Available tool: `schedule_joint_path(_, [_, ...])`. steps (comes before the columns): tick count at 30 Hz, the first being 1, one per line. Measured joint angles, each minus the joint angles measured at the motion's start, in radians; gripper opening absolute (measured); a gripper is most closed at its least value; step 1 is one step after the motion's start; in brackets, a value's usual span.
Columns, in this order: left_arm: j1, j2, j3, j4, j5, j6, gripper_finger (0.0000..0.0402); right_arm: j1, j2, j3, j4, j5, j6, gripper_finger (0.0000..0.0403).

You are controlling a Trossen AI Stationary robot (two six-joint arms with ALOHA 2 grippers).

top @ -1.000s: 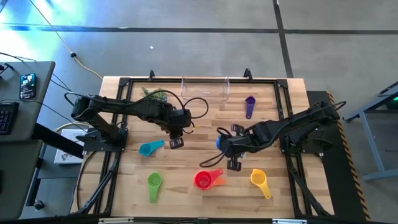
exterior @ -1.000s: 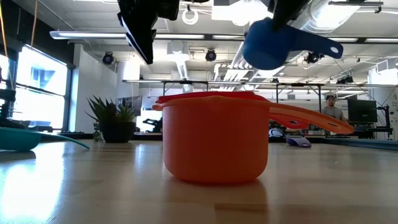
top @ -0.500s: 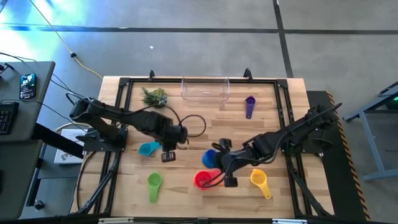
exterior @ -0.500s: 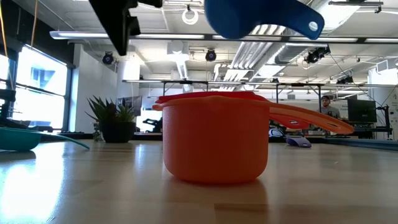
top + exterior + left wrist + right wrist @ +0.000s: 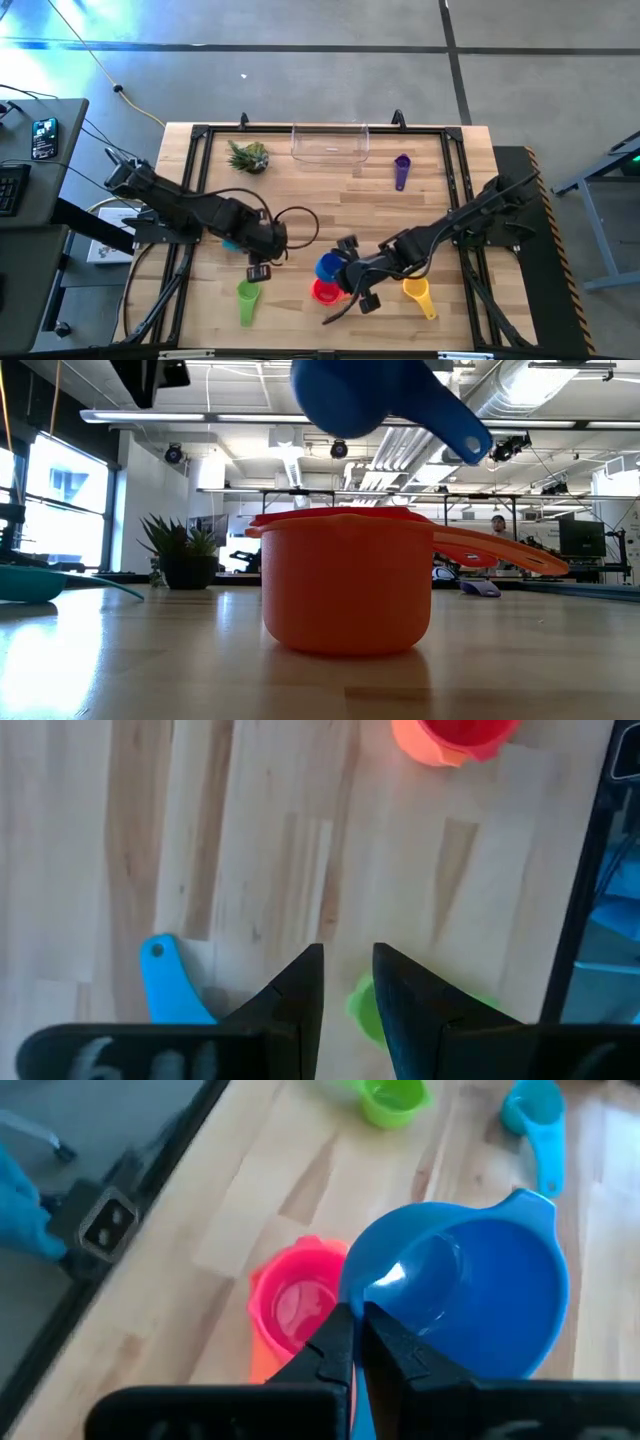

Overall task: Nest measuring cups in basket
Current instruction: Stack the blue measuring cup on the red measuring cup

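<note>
The blue measuring cup [image 5: 328, 267] is held clamped by its rim in the right gripper [image 5: 352, 281], raised above the red cup [image 5: 322, 291], which sits nested in the orange cup [image 5: 347, 592]; a second ago it was carried farther back. The left gripper [image 5: 259, 272], slightly parted and empty, has been moved toward the green cup [image 5: 247, 293], partly covering the light blue cup [image 5: 165, 982]. The basket [image 5: 329, 144] is seen empty at the far edge.
</note>
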Motion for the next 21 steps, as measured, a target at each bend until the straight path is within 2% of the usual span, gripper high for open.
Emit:
schedule_joint_path(12, [-0.027, 0.001, 0.000, 0.009, -0.009, -0.135, 0.0078, 0.006, 0.061, 0.000, 0.042, -0.114, -0.179, 0.0005])
schedule_joint_path(21, [-0.027, 0.001, 0.000, 0.009, -0.038, -0.162, 0.0078, 0.014, 0.076, 0.000, 0.021, -0.112, -0.319, 0.0006])
